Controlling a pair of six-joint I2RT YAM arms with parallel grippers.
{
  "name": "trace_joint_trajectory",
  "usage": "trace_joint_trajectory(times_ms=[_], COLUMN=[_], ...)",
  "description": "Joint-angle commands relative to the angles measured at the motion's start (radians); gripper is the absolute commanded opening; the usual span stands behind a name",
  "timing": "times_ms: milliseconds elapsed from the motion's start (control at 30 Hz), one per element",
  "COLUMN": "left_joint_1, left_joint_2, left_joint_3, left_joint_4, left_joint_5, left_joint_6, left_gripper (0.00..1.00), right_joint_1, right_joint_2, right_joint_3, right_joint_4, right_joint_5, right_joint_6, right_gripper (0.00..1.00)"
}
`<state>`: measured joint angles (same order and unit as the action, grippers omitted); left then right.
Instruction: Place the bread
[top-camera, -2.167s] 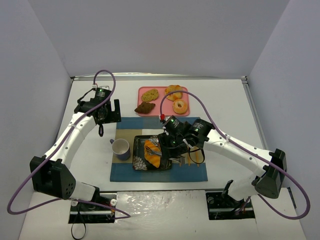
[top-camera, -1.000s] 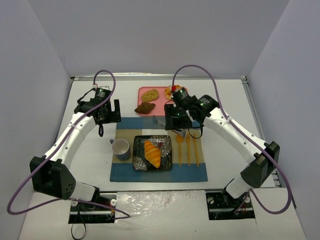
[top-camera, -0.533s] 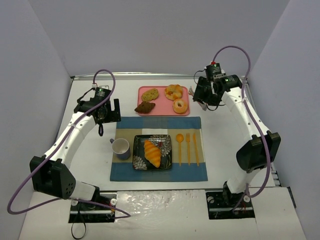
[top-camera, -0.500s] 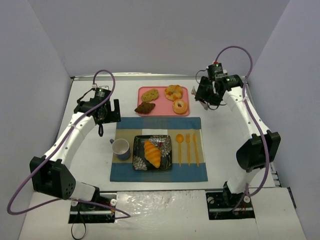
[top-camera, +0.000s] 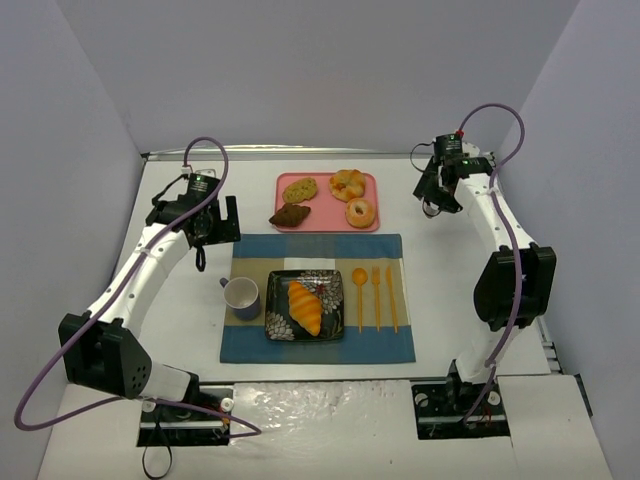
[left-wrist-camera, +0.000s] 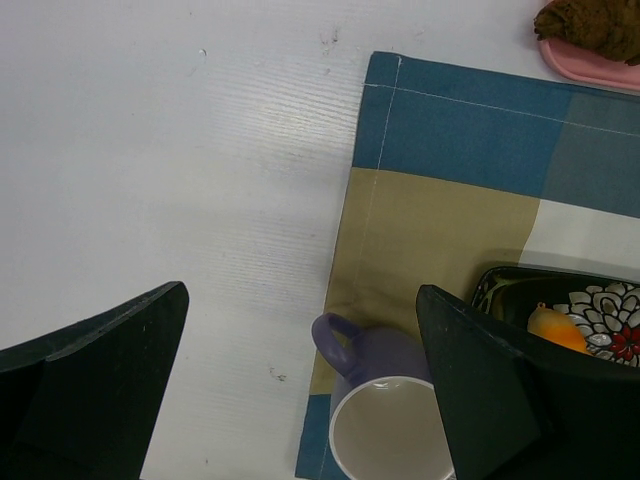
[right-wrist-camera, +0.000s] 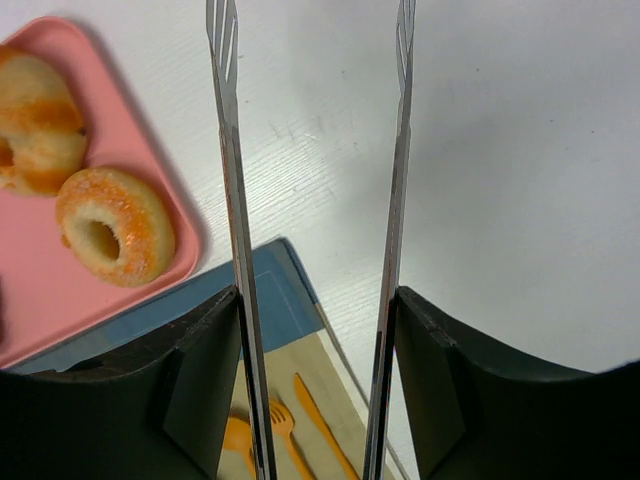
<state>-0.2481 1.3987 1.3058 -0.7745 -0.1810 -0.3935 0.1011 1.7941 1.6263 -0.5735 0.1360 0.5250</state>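
Observation:
The bread, a golden-orange croissant (top-camera: 305, 306), lies on the dark patterned plate (top-camera: 330, 285) on the checked placemat (top-camera: 380, 345). Its tip shows in the left wrist view (left-wrist-camera: 556, 328). My right gripper (top-camera: 434, 196) is far back at the right, well away from the plate. It is open, with its fingers on metal tongs (right-wrist-camera: 225, 150), whose arms are spread apart and hold nothing; the gripper (right-wrist-camera: 318, 300) hangs over bare table beside the tray. My left gripper (top-camera: 207, 233) is open and empty (left-wrist-camera: 300, 300) over the table by the mat's left edge.
A purple mug (top-camera: 241, 296) stands left of the plate (left-wrist-camera: 385, 420). An orange spoon (top-camera: 360, 297), fork (top-camera: 376, 295) and knife (top-camera: 391, 297) lie right of it. The pink tray (top-camera: 283, 182) holds a cookie (top-camera: 299, 189), brown pastry (top-camera: 290, 214), knotted bun (top-camera: 348, 183) and donut (top-camera: 360, 212).
My right arm has left the croissant on the plate, lifted away with the tongs and swung to the far back right. The left arm has not moved.

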Motion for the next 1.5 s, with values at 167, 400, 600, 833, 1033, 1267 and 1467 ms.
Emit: trace_joint_trajectory(times_ms=[167, 400, 600, 833, 1033, 1267, 1467], left_joint_1=[0.007, 0.028, 0.036, 0.043, 0.046, 0.05, 0.05], left_joint_2=[0.012, 0.056, 0.098, 0.112, 0.107, 0.091, 0.075], left_joint_3=[0.084, 0.096, 0.141, 0.165, 0.163, 0.153, 0.144], left_joint_4=[0.041, 0.111, 0.13, 0.132, 0.13, 0.127, 0.123], left_joint_5=[-0.004, 0.084, 0.123, 0.135, 0.134, 0.13, 0.133], left_joint_6=[0.012, 0.011, 0.012, 0.008, 0.008, 0.012, 0.01], left_gripper=[0.97, 0.97, 0.97, 0.97, 0.97, 0.97, 0.97], right_joint_1=[-0.023, -0.026, -0.026, -0.026, -0.026, -0.027, -0.03], right_joint_2=[0.062, 0.094, 0.125, 0.143, 0.16, 0.186, 0.217], right_joint_3=[-0.071, -0.102, -0.137, -0.178, -0.192, -0.214, -0.223], right_joint_4=[0.199, 0.222, 0.231, 0.241, 0.244, 0.248, 0.251], right_joint_5=[0.07, 0.056, 0.037, 0.024, 0.025, 0.038, 0.034], right_joint_6=[0.008, 0.004, 0.001, -0.003, -0.013, -0.029, -0.036], right_gripper=[0.56, 0.56, 0.57, 0.57, 0.58, 0.58, 0.63])
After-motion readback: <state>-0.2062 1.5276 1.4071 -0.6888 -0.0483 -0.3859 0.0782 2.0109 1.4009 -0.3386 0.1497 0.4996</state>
